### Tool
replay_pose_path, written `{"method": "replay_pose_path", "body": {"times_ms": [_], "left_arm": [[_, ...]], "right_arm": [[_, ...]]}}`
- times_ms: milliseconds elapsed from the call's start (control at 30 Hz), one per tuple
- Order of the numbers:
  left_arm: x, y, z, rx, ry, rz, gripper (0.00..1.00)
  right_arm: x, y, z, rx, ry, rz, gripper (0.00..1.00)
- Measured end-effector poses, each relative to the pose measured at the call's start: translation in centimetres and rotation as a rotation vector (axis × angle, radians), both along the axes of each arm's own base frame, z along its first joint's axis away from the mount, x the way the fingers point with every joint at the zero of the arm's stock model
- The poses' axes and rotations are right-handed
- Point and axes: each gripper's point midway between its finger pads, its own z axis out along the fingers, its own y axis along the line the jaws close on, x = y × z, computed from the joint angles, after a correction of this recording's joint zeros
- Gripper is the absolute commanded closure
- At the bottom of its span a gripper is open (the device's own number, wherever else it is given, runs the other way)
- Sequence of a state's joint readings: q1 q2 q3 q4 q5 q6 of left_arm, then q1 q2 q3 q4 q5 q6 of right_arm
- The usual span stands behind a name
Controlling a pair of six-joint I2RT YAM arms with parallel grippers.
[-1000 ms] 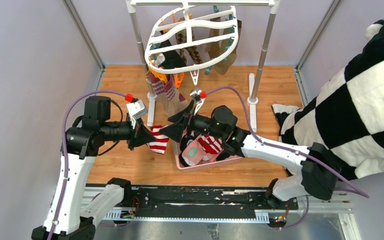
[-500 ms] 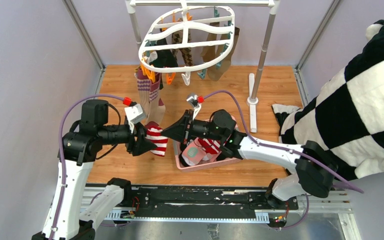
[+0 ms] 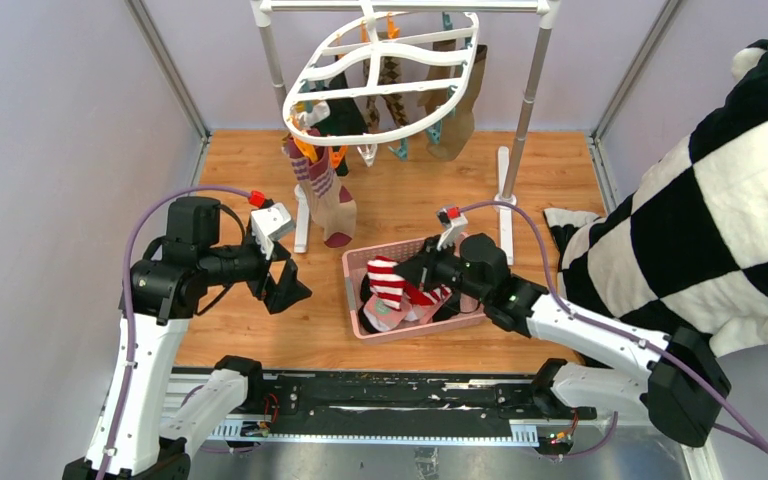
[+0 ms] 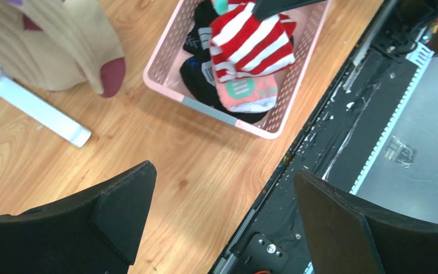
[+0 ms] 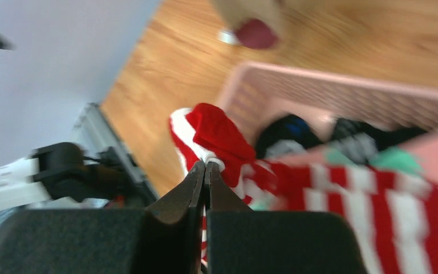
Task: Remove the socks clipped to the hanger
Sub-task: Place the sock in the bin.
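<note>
My left hand (image 4: 223, 171) open wide above the wooden worktop (image 4: 165, 142), nothing between the fingers (image 4: 120, 211); beyond, a pink basket (image 4: 168, 54) holding a red-white striped sock (image 4: 251, 43) over a pink sock (image 4: 245, 91) and black socks (image 4: 197, 40); beige sock (image 4: 63, 40), maroon toe, by a white rack foot (image 4: 34, 108).

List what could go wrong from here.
1. The right gripper pinches only a small fold of the red-white striped sock over the pink basket; it may slip out early or drape over the rim on release.
2. The hanger hangs tilted with socks clipped on; the next tug may swing it, so the open left gripper could miss.
</note>
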State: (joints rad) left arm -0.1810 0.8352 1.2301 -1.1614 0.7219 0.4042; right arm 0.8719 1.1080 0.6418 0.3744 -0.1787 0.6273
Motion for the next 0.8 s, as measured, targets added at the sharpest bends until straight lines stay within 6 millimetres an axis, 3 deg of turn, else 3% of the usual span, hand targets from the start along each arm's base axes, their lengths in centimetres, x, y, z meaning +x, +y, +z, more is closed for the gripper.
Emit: {"method": "replay_pose_path", "body": {"times_ms": [233,433,600,800], "left_arm": [[0.7,1.0,-0.9,0.049,0.011,0.065,0.0],[0.9,1.3,-1.0,0.059,0.02,0.096,0.0],[1.1,1.6,-1.0,0.065,0.016,0.116,0.0],[1.2,1.6,-1.0,0.063,0.017,0.127,0.0]], "right_arm": [[2.4,-7.7,-8.7,-0.295,0.12,-0.292,0.92],[3.3,-9.8,-12.6,-0.496,0.157,-0.357,0.81],[3.0,-7.7,-11.6,-0.509,0.106,-0.292,0.7],[1.8,-3.1,-7.3,-0.439,0.001,-0.18,0.45]]}}
